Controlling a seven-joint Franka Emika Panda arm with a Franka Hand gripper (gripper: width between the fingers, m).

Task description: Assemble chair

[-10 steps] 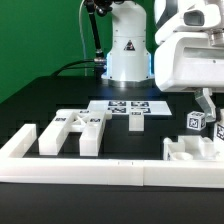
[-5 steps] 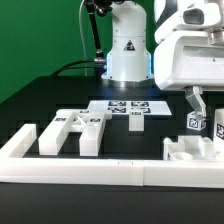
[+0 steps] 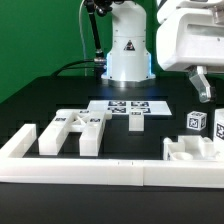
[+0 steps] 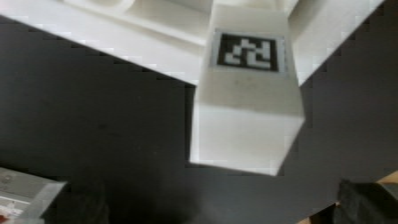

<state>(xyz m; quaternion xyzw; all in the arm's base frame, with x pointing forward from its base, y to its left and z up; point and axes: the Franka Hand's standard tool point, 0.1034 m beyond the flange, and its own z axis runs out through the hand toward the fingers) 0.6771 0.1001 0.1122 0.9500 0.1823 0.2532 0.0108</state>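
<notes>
The chair's white parts lie apart on the black table. Three blocky pieces [image 3: 70, 128] stand toward the exterior view's left. A tagged cube-ended piece [image 3: 196, 122] sits on the exterior view's right, behind a flat panel with round recesses [image 3: 192, 151]. My gripper [image 3: 208, 92] hangs open above the tagged piece at the right edge, clear of it, with one dark finger [image 3: 203, 86] showing. In the wrist view a white bar with a square tag [image 4: 249, 110] lies below my gripper [image 4: 199, 208], whose jaws stand wide apart with nothing between them.
The marker board [image 3: 128, 108] lies flat in front of the robot base [image 3: 128, 50]. A long low white border rail [image 3: 100, 171] runs along the table's front. A second tagged piece [image 3: 218, 128] sits at the exterior view's right edge.
The gripper was down at the tagged piece at the right edge and half closed. It has opened, let go and risen above the piece, which stays on the table.
</notes>
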